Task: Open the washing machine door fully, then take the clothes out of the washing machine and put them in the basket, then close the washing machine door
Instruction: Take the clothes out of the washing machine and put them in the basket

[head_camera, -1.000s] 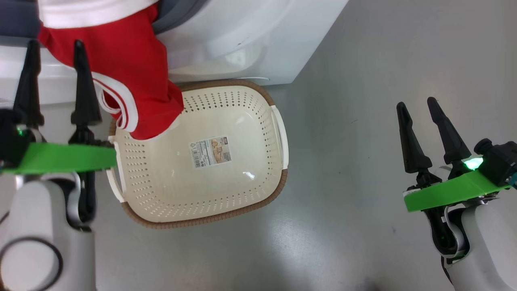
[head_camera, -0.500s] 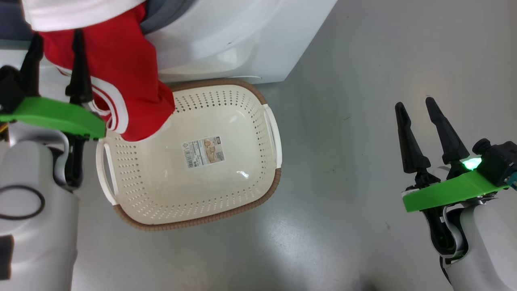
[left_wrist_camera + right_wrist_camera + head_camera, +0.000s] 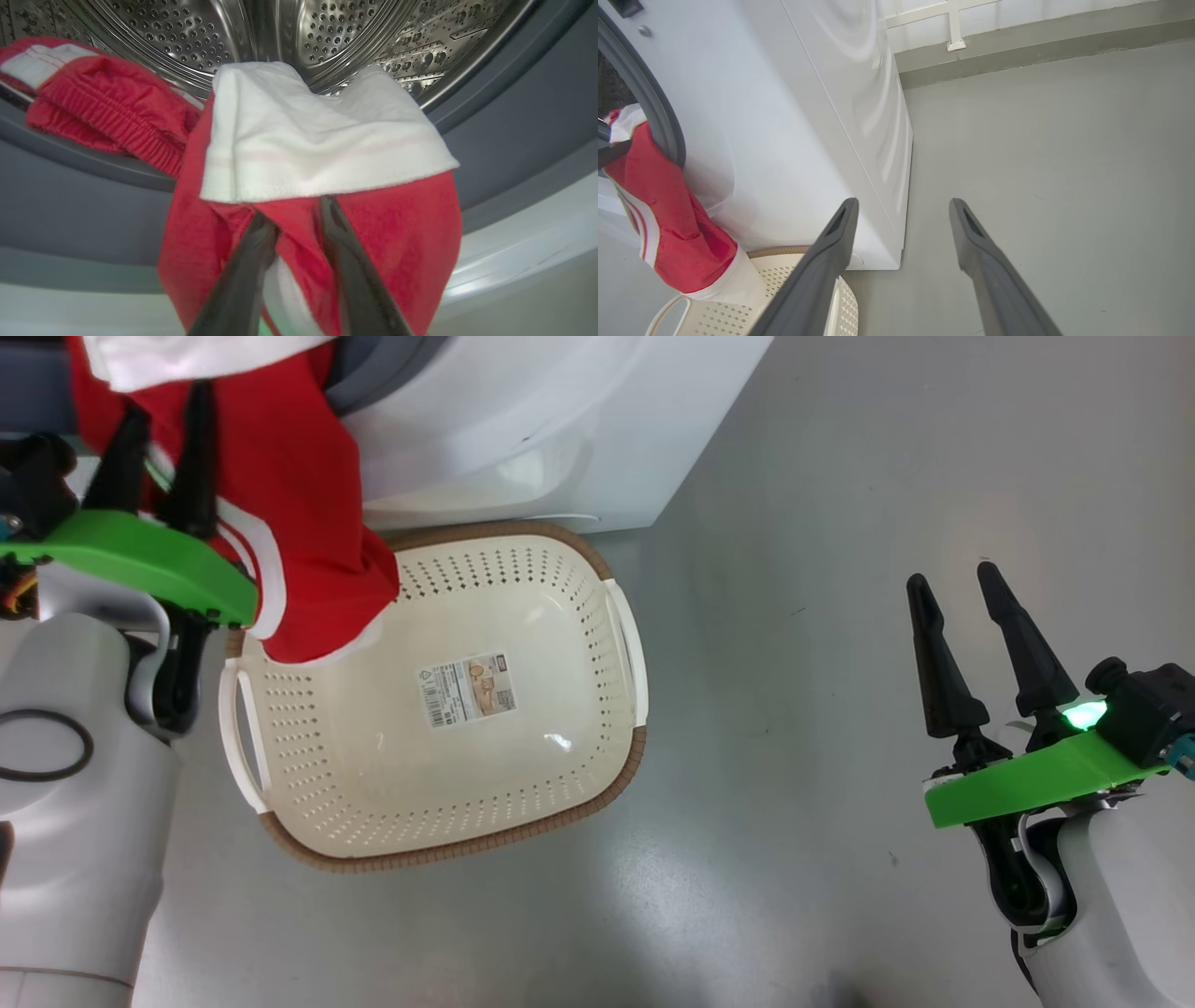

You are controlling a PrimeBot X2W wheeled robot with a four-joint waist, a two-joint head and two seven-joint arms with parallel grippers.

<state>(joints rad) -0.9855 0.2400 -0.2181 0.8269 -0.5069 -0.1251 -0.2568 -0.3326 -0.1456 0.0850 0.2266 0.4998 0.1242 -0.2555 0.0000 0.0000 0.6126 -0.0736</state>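
Observation:
A red garment with white trim, one of the clothes (image 3: 299,523), hangs out of the washing machine (image 3: 560,420) over the grey gasket, its lower end resting in the basket (image 3: 467,845). My left gripper (image 3: 166,411) is at the machine's mouth. In the left wrist view its fingers pinch a fold of the red cloth (image 3: 397,242), just under the white panel, left gripper (image 3: 294,210). A second red garment (image 3: 107,102) lies on the drum's lip. My right gripper (image 3: 950,575) stands open over the floor, right of the basket. The washing machine door is out of view.
The basket sits on the grey floor against the machine's front, a paper label (image 3: 467,689) on its bottom. Open grey floor (image 3: 803,523) stretches to the right. In the right wrist view a wall base (image 3: 1017,51) runs behind the machine's side (image 3: 784,116).
My left gripper has moved down onto the hanging garment and its fingers have narrowed around a fold of it. The head camera shifted slightly. The right arm has barely moved.

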